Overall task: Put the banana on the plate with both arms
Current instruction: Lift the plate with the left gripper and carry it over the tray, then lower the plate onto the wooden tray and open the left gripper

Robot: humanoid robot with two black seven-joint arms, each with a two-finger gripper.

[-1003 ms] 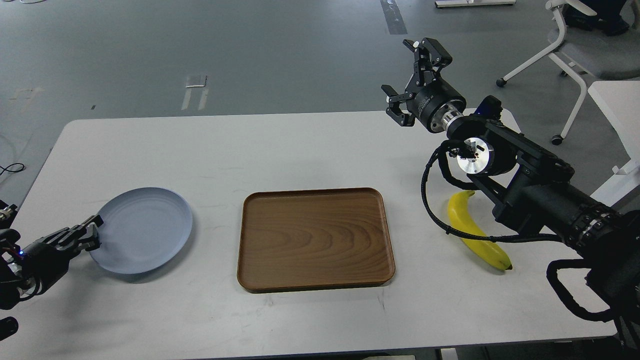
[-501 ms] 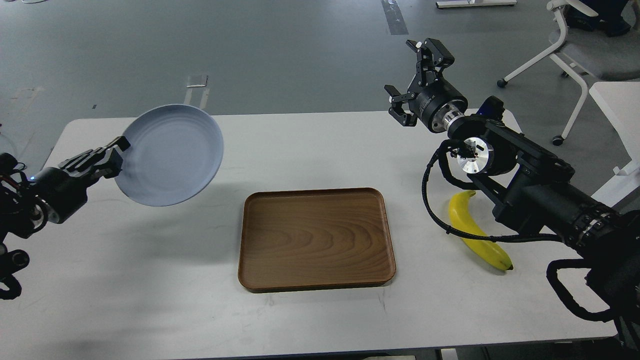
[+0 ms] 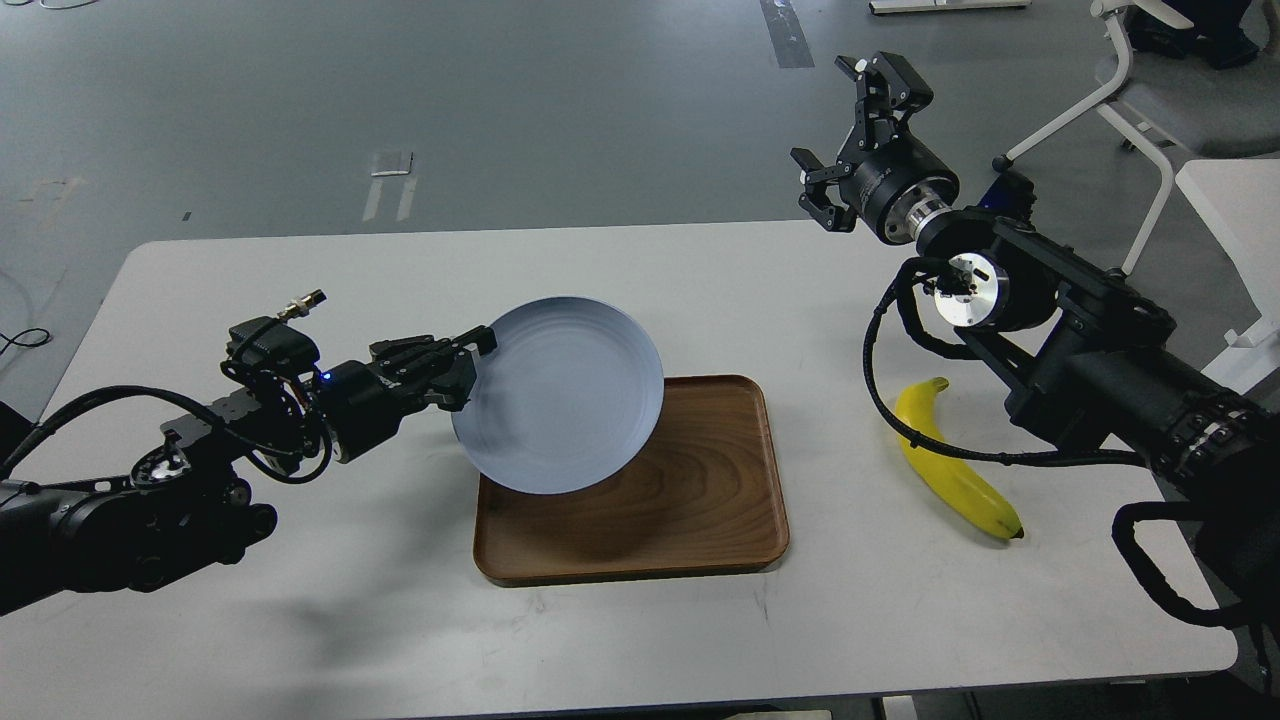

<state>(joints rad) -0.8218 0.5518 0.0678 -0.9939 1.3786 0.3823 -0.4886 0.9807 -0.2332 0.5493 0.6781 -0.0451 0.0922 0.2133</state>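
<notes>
My left gripper (image 3: 462,370) is shut on the left rim of the pale blue-grey plate (image 3: 560,392) and holds it tilted in the air over the left half of the wooden tray (image 3: 700,490). The yellow banana (image 3: 950,465) lies on the white table right of the tray, partly crossed by my right arm's cable. My right gripper (image 3: 850,125) is open and empty, raised above the table's far right edge, well away from the banana.
The white table (image 3: 300,600) holds only the tray and banana. My right arm (image 3: 1100,370) stretches over the table's right side. A white chair (image 3: 1150,90) and another white table (image 3: 1235,210) stand at the far right.
My left arm carried the plate from the table's left side, up and rightward, to above the tray. My right gripper shifted slightly up and right. The banana has not moved.
</notes>
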